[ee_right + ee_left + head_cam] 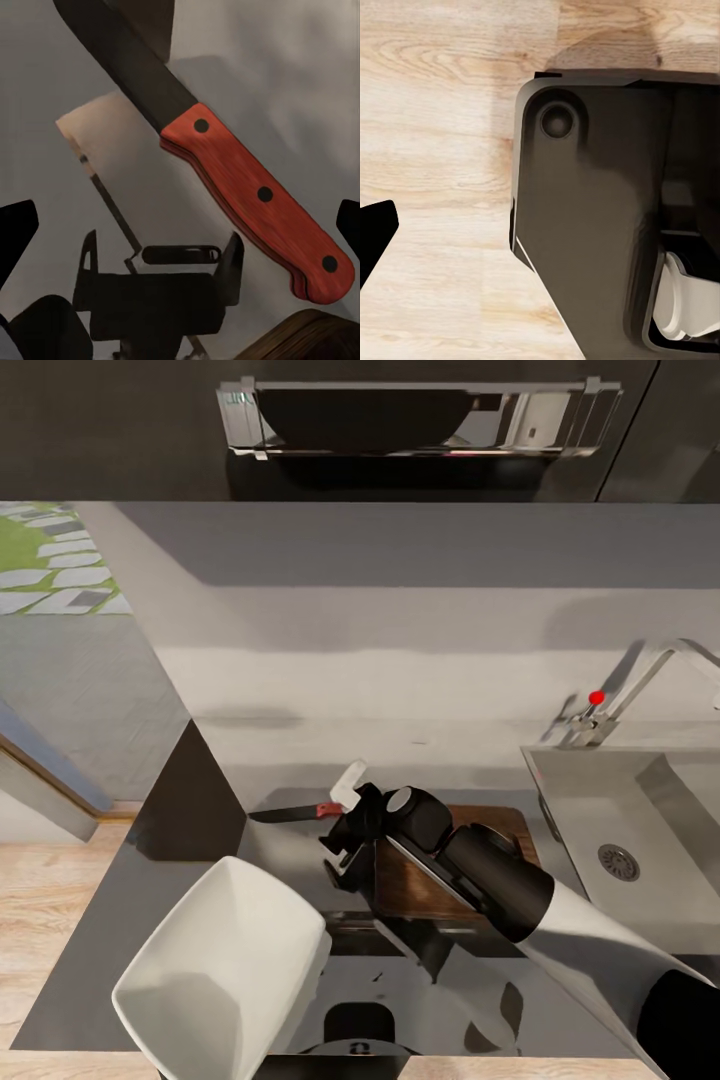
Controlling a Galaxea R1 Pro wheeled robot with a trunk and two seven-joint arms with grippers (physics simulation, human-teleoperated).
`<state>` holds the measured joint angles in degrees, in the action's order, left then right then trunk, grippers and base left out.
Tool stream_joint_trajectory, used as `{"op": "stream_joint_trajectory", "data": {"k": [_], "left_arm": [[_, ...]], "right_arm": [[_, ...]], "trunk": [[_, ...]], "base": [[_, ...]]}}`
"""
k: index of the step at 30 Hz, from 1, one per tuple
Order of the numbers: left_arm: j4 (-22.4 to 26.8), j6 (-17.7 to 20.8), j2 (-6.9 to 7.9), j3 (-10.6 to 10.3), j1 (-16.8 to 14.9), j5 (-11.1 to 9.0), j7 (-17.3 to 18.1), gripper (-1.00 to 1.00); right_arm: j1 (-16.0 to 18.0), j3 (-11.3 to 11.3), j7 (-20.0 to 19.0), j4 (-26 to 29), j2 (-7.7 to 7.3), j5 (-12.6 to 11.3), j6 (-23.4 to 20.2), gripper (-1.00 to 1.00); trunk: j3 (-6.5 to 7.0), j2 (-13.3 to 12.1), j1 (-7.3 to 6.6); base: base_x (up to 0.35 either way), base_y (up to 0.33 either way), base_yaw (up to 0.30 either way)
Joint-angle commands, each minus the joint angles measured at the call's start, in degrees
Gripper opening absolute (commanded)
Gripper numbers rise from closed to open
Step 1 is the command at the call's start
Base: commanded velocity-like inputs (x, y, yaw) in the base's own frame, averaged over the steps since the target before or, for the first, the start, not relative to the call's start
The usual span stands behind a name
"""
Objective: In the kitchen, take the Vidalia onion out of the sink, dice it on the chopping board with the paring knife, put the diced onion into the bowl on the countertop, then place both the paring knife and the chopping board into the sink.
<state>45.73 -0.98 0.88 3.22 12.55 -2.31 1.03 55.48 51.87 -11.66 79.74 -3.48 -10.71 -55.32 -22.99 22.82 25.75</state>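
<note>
1. The right claw [182,229] hangs low over the counter with its two dark fingertips [16,232] spread wide apart, gripping nothing. Of the left claw, one dark fingertip [375,234] shows above pale wooden flooring; I cannot tell whether that claw is apart or together.
2. The long, smooth grey countertop [400,660] runs across the head view.
3. The rectangular grey steel sink [590,790] is set into it at the right, with a round dark drain [618,862] and a curved chrome tap [650,670] bearing a red knob.
4. The white, squarish shallow bowl [200,980] sits at the counter's near left edge.
5. The dark brown wooden chopping board [495,830] lies beside the sink, partly under the right arm.
6. The slim paring knife [225,157], dark-bladed with a riveted reddish-brown handle, lies flat on the countertop just left of the board, its handle between the spread fingertips, untouched.
</note>
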Motion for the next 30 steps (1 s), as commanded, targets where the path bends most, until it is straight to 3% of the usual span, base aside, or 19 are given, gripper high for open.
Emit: {"op": "stream_joint_trajectory", "data": {"k": [1, 7, 12, 18, 30], "left_arm": [[0.1, -0.1, 0.00, 0.0, 0.0, -0.2, 0.1, 1.00], [0.1, -0.1, 0.00, 0.0, 0.0, -0.2, 0.1, 1.00], [0.0, -0.1, 0.00, 0.0, 0.0, -0.2, 0.1, 1.00], [-0.2, -0.1, 0.00, 0.0, 0.0, -0.2, 0.1, 1.00], [-0.2, -0.1, 0.00, 0.0, 0.0, -0.2, 0.1, 1.00]], "right_arm": [[0.1, 0.1, 0.0, 0.1, -0.03, -0.1, -0.2, 1.00], [0.1, 0.1, 0.0, 0.1, -0.04, 1.2, -0.2, 1.00], [0.1, 0.1, 0.0, 0.1, -0.11, 5.6, -0.2, 1.00], [0.1, 0.0, 0.0, 0.1, -0.99, 6.4, -0.2, 1.00], [0.1, -0.1, 0.0, 0.2, -1.09, 6.5, -0.2, 1.00]], "trunk": [[-0.14, 0.1, 0.03], [-0.62, 0.1, 0.03], [-1.08, 0.1, 0.03], [-1.63, 0.1, 0.03], [-2.75, 0.1, 0.03]], "base": [[0.000, 0.000, 0.000], [0.000, 0.000, 0.000], [0.000, 0.000, 0.000], [0.000, 0.000, 0.000], [0.000, 0.000, 0.000]]}}
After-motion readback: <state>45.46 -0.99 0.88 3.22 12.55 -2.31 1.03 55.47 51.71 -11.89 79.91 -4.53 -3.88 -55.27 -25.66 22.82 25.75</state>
